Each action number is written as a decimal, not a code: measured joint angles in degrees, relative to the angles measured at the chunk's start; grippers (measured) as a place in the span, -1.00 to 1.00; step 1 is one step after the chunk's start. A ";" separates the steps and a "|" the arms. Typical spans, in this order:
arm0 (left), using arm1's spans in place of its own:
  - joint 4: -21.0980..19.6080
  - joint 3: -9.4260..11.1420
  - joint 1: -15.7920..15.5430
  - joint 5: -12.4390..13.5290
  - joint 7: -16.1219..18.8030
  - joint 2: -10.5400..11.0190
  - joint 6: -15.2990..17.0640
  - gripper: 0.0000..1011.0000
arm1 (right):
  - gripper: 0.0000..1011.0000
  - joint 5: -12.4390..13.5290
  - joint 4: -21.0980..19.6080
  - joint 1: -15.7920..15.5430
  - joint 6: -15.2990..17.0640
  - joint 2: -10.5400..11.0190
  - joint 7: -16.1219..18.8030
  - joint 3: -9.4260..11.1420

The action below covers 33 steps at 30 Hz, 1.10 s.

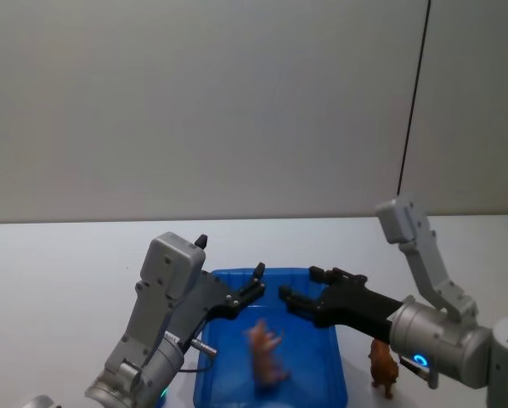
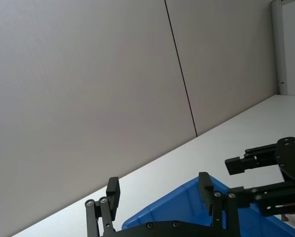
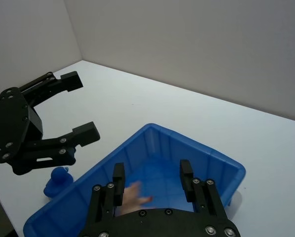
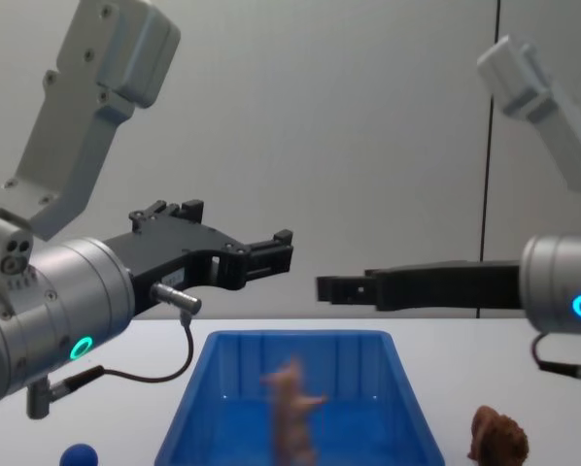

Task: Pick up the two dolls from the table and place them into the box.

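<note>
Standing on the white table (image 1: 67,272) just outside the right wall of the blue box (image 1: 341,374), at the box's 3 o'clock, the reddish-brown doll (image 1: 383,367) is the one not yet put away. It is upright on its legs and taller than wide; which way it faces is hard to tell.

The pink doll (image 1: 267,353) shows as a blur inside the box, and whether it rests on the floor cannot be told.

The right gripper (image 1: 298,285) hangs above the box's far right part, fingers spread and empty. From there the brown doll lies at about 4 o'clock, low beside the right forearm. That arm is plainly the nearer, and it would likely have to draw back and drop.

The left gripper (image 1: 252,287) hovers over the box's far left part, at the right gripper's 9 o'clock, fingers likewise spread and holding nothing.

A small blue ball-topped object (image 4: 79,454) sits on the table at the box's 9 o'clock.

No brand, label or writing can be read.
</note>
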 joint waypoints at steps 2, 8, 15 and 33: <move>0.00 0.00 0.00 0.00 0.00 0.00 0.00 0.98 | 0.40 0.06 0.60 0.45 0.16 -0.38 0.25 -0.27; 0.00 0.00 0.00 0.00 0.00 0.00 0.00 0.98 | 0.75 0.54 1.30 0.87 0.15 -0.64 0.23 -0.42; 0.00 0.00 0.00 0.00 0.00 0.00 0.00 0.98 | 0.98 1.96 0.09 -0.67 -1.68 1.11 -1.45 0.83; 0.00 0.00 0.00 0.00 0.00 0.00 0.00 0.98 | 0.98 5.91 -7.75 -9.99 -4.82 8.40 -5.70 4.39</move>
